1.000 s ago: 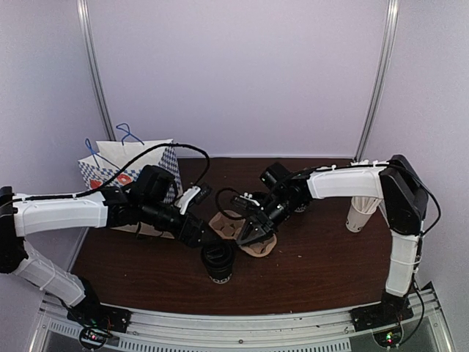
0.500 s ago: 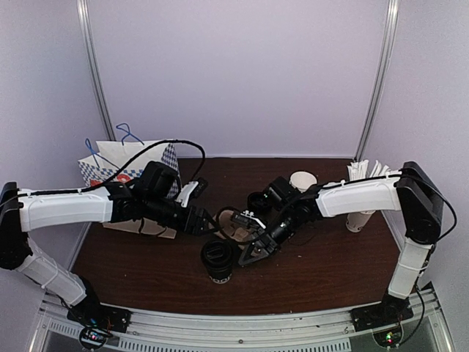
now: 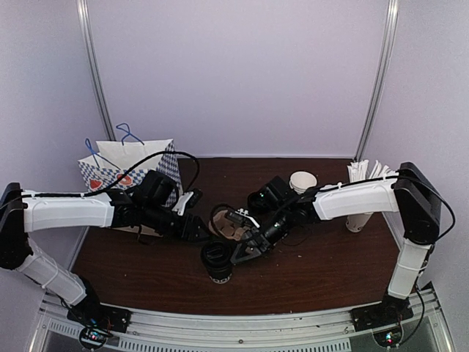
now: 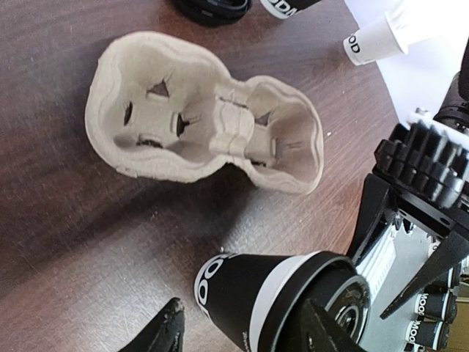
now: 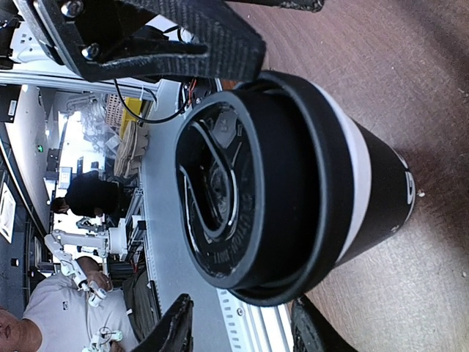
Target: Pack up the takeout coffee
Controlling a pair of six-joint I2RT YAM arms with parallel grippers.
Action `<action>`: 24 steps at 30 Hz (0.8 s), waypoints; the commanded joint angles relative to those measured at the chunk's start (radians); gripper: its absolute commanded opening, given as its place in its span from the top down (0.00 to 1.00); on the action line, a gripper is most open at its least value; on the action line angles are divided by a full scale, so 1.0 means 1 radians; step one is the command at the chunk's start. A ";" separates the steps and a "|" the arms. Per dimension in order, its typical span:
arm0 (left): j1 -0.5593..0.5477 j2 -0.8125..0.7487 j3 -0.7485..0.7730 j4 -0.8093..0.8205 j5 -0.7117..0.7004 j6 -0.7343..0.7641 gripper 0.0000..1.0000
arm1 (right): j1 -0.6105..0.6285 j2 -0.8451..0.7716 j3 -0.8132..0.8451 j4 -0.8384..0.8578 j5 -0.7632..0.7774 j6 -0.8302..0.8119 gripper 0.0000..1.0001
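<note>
Seemingly steadied for loading into the pulp carrier [image 4: 205, 117] beyond, the lidded coffee cup [image 3: 218, 262] sits between left hand [image 3: 199, 233] and right hand [image 3: 243, 254], both half-spread; grip unclear.

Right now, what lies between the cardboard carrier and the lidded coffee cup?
Only bare tabletop. In the left wrist view, a strip of dark wood separates the carrier from the coffee cup.

Takeout coffee [image 4: 249, 293]: white letters near the base, only "OO" legible as the wall curves away.
White cup [image 4: 374, 40]: black print reading "OOD".
Black cup [image 4: 293, 6]: white letters "ODM", cut by the frame edge.
Dark cups [image 4: 429, 315]: "MOO" repeated in white, lower right.
Lid [image 5: 220, 183]: embossed lettering, unreadable.
</note>
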 commanded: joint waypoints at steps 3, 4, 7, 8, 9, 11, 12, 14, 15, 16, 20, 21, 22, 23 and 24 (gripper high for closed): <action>0.007 0.034 -0.021 0.047 0.041 -0.009 0.47 | 0.029 0.038 0.061 -0.026 -0.012 -0.030 0.53; 0.006 0.037 -0.023 0.049 0.044 -0.010 0.48 | 0.030 0.042 0.065 -0.030 -0.012 -0.033 0.54; 0.007 0.044 -0.027 0.054 0.053 -0.011 0.50 | 0.033 0.048 0.073 -0.039 -0.003 -0.037 0.54; 0.007 0.044 -0.028 0.054 0.054 -0.012 0.50 | 0.033 0.051 0.077 -0.046 0.004 -0.039 0.55; 0.006 0.043 -0.029 0.053 0.053 -0.012 0.51 | 0.033 0.054 0.081 -0.056 0.011 -0.047 0.56; 0.007 0.039 -0.035 0.049 0.051 -0.013 0.51 | 0.034 0.060 0.090 -0.074 0.027 -0.054 0.57; 0.006 0.036 -0.040 0.046 0.048 -0.017 0.51 | 0.033 0.062 0.094 -0.080 0.033 -0.058 0.57; 0.006 0.029 -0.053 0.049 0.046 -0.023 0.52 | 0.033 0.068 0.098 -0.094 0.046 -0.064 0.57; 0.006 0.023 -0.062 0.051 0.044 -0.031 0.52 | 0.033 0.071 0.099 -0.095 0.052 -0.064 0.57; 0.006 0.019 -0.069 0.053 0.043 -0.037 0.52 | 0.033 0.075 0.101 -0.096 0.053 -0.064 0.57; 0.006 -0.009 -0.104 0.060 0.035 -0.060 0.54 | 0.033 0.091 0.115 -0.119 0.086 -0.065 0.56; 0.006 -0.017 -0.113 0.060 0.032 -0.065 0.55 | 0.032 0.099 0.120 -0.132 0.093 -0.069 0.56; 0.006 -0.024 -0.121 0.062 0.029 -0.069 0.55 | 0.032 0.106 0.124 -0.139 0.096 -0.070 0.56; 0.007 -0.029 -0.128 0.066 0.028 -0.074 0.56 | 0.032 0.116 0.129 -0.143 0.099 -0.068 0.57; 0.006 -0.032 -0.136 0.071 0.028 -0.077 0.56 | 0.031 0.125 0.133 -0.145 0.098 -0.064 0.56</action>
